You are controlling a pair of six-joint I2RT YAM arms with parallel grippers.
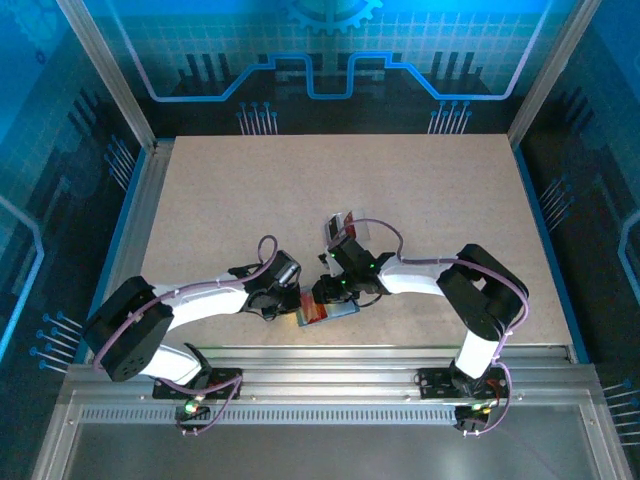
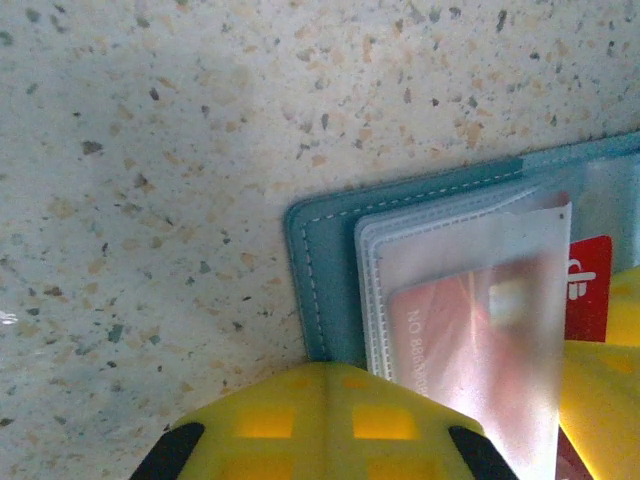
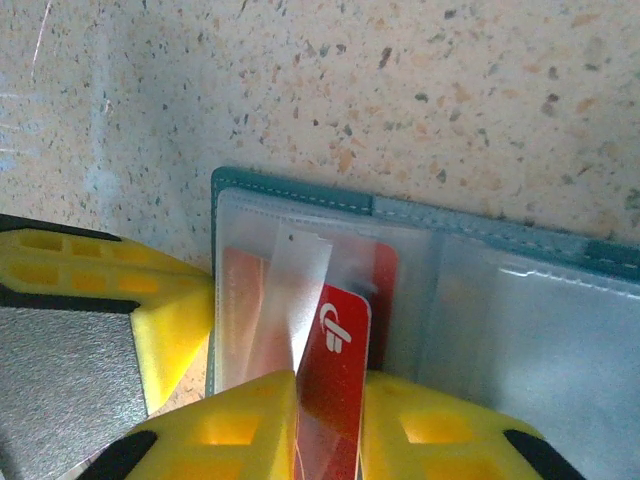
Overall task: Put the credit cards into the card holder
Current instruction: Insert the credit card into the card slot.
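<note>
Card holder point(image 2: 322, 268) lay open on the speckled table point(image 1: 430, 200), near its front edge, between the two gripper heads. Teal cover faced down and the clear plastic sleeves point(image 3: 520, 335) faced up.

One red card point(image 2: 455, 335) was already seated under a frosted sleeve on the left-hand page.

A second red card with white logo point(image 3: 340, 335) stood tilted. Its far end was tucked into the sleeve stack just beside the seated card, and its near end rose between the fingers of the right gripper point(image 3: 330, 405).

Right gripper: jaws a little apart, card lying in the gap. Could not tell whether either pad touched it.

Left gripper point(image 2: 328, 375): jaws almost closed, most likely something thin between them. Tip sat at the near edge of the holder's cover, beside the corner of the sleeves. Could not tell whether it pressed on the cover.

In the right wrist view, one yellow finger point(image 3: 150, 300) of the left gripper showed just beside the holder's left edge.

Loose cards point(image 1: 344, 226) lay farther out on the table, well apart from the holder. Colours were too small to resolve from above.
</note>
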